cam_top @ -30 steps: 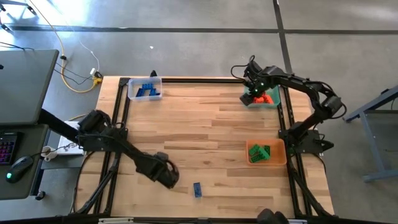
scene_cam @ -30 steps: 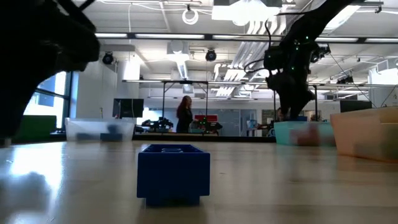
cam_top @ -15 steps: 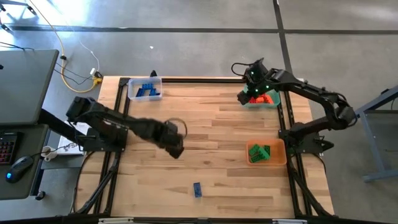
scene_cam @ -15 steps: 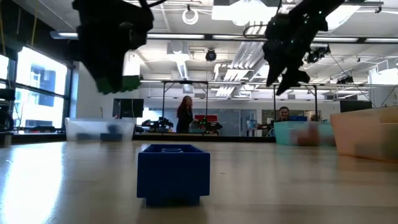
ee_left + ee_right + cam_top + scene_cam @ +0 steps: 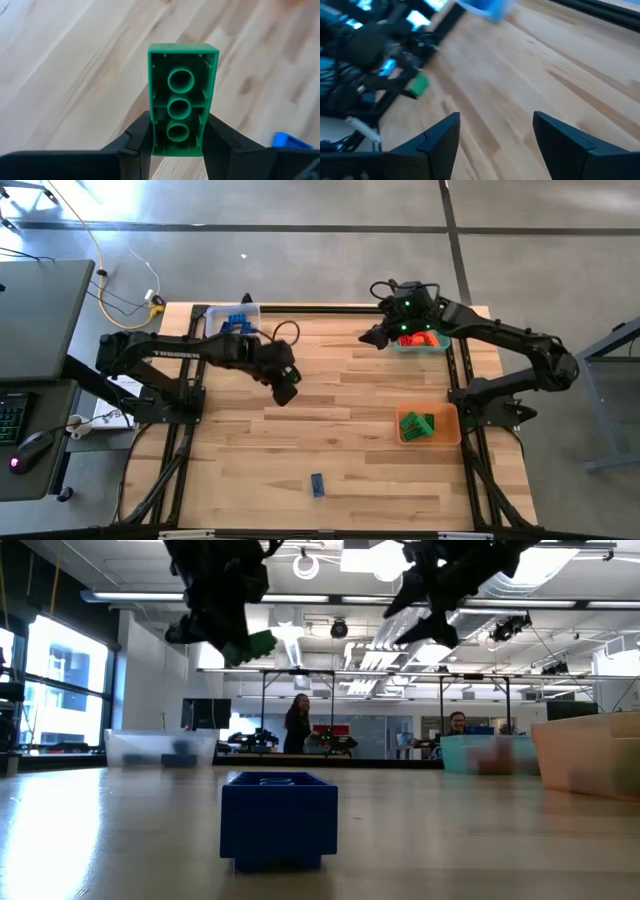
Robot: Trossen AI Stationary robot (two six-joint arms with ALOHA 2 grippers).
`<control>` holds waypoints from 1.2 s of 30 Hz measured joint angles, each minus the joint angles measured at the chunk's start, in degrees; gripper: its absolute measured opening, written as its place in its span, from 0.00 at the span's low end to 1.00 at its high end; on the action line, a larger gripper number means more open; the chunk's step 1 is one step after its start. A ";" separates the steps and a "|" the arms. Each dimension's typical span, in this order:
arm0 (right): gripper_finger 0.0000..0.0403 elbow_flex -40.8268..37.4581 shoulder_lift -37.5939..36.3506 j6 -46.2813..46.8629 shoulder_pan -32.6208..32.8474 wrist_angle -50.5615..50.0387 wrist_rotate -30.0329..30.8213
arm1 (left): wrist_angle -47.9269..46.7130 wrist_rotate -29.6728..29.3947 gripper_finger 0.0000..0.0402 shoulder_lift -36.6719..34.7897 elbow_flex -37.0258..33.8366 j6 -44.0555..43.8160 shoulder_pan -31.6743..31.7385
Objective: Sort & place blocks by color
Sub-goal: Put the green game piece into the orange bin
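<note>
Clear bin [image 5: 233, 322] sits at the table's far-left corner with blue blocks [image 5: 236, 326] inside; walls are translucent plastic. Table [image 5: 340, 430] is pale wood planks in a black metal frame.

Left gripper [image 5: 287, 390] hangs above the table, left of centre, fingers pinched on a green block [image 5: 182, 106]. The left wrist view shows the block's hollow underside: glossy moulded plastic, three round tubes in a row, thin ribs at the walls. Its long axis runs straight out from between the dark fingers [image 5: 141, 140], which clamp the long sides at the near end.

A lone blue block [image 5: 317, 485] lies flat on the wood near the front edge, long axis roughly front to back, well apart from both grippers.

Right gripper [image 5: 372, 336] hovers just left of the teal bin [image 5: 443, 346], which holds red blocks [image 5: 425, 337]. Its fingers stand wide apart with nothing between them.

Orange bin [image 5: 452, 436] at the right edge holds green blocks [image 5: 416, 424].
</note>
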 joint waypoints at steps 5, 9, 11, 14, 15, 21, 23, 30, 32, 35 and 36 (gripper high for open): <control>0.59 0.00 0.02 0.00 4.51 6.73 -0.18 | 6.22 9.09 0.25 -0.02 0.03 8.36 4.38; 0.59 0.00 0.02 -0.12 7.89 12.34 -0.13 | 10.01 16.07 0.25 -0.02 0.03 13.55 7.47; 0.59 0.00 0.02 -0.29 9.56 15.30 0.83 | 11.31 19.57 0.25 -0.02 0.03 15.89 8.81; 0.59 0.00 0.04 -0.37 11.83 19.92 3.34 | 13.02 23.28 0.25 0.01 0.03 18.92 10.52; 0.59 0.00 0.04 -0.37 12.51 21.42 4.10 | 13.60 24.03 0.25 0.01 0.03 19.70 11.00; 0.62 0.00 0.07 -0.48 15.60 32.11 8.49 | 19.76 30.39 0.25 0.03 0.03 22.31 13.24; 0.64 0.00 0.07 -0.50 16.42 35.75 10.76 | 22.52 33.03 0.25 0.03 0.03 22.27 13.75; 0.67 0.00 0.20 -0.30 18.43 42.11 17.81 | 31.11 38.96 0.25 0.03 0.03 20.30 14.46; 0.67 0.00 0.95 -0.27 19.15 43.40 17.83 | 33.16 38.94 0.25 0.03 0.03 20.25 14.46; 0.67 0.00 2.83 -0.04 20.64 45.46 17.86 | 36.01 38.84 0.25 0.03 0.03 19.24 14.46; 0.67 0.00 3.49 0.11 21.10 45.73 18.30 | 36.76 38.82 0.25 0.03 0.03 19.25 14.46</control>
